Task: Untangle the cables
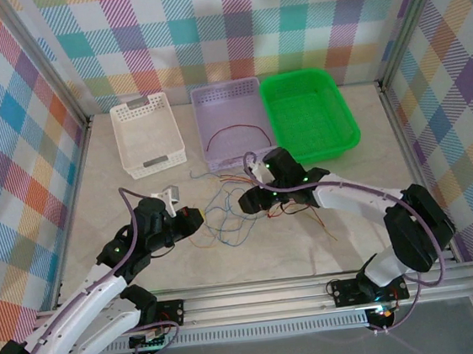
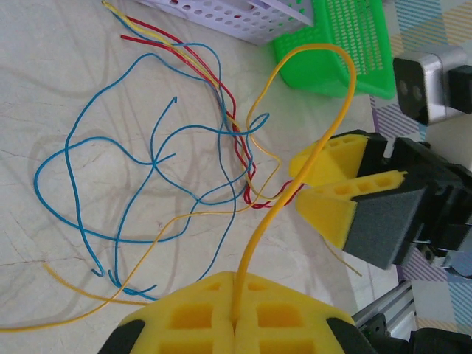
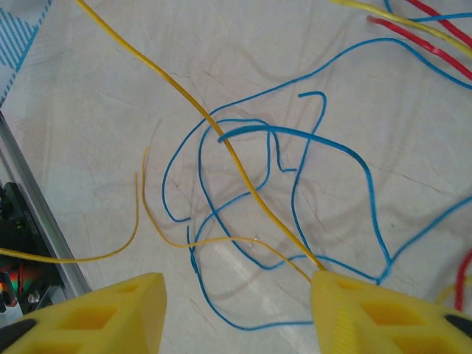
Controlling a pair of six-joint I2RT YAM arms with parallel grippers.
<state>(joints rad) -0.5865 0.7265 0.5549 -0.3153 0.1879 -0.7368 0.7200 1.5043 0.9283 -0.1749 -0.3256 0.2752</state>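
Marble tabletop (image 1: 254,260) | L gripper (image 2: 234,321) clamped on yellow cable (image 2: 317,46) | R gripper (image 3: 236,295) wide | blue/red cables (image 3: 295,133) overlap, ends cut off

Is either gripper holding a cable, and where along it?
Left gripper is shut on the yellow cable; which stretch cannot be told. Right gripper open, empty.

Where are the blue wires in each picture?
Top external: blue wires just below the picture's middle.
Left wrist: blue wires loop across the left and middle.
Right wrist: blue wires loop across the middle.
Landmark: the yellow cable crossing them in both wrist views.
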